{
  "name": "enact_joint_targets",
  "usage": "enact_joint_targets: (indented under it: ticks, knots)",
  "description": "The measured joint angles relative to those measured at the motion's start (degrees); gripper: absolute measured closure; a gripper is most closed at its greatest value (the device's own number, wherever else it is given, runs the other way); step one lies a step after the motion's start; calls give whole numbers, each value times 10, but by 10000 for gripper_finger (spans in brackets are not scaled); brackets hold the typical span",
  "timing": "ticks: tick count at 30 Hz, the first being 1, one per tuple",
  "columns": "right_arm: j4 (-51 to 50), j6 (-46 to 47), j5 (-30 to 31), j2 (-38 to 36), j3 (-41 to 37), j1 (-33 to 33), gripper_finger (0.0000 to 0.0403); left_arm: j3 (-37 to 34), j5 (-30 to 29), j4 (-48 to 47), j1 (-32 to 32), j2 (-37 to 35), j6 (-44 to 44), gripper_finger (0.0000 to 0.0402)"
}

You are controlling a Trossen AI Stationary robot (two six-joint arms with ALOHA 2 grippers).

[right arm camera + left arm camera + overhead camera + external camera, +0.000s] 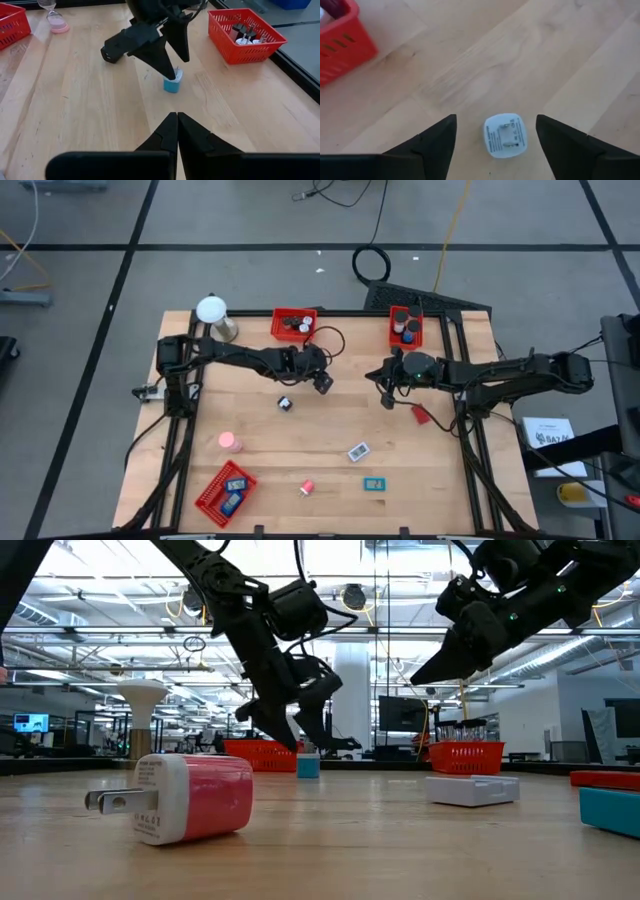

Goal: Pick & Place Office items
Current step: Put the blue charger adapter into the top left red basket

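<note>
Standing prongs-up on the counter (pixel 300 435), the blue plug (pixel 505 135) sits between the spread fingers of the left claw (pixel 495 145), near the counter's middle and not yet gripped. We judge the main risk is a bad close: the plug sits nearer one finger (pixel 559 145) than the other, so that finger may touch first and push or tip it over. A grip too high could catch only the prongs and let the body slip. The right claw (pixel 176 131) hangs clenched and empty just beyond, pointing at the plug; any drift inward could clash with the left arm.
</note>
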Motion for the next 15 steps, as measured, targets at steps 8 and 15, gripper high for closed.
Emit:
enact_joint_targets:
  ticks: [8,15]
  knots:
    - [4,0,0,0,0,0,402,0,0,19,0,34,-4,143]
    - [8,-2,0,0,0,0,402,0,1,22,0,34,11,198]
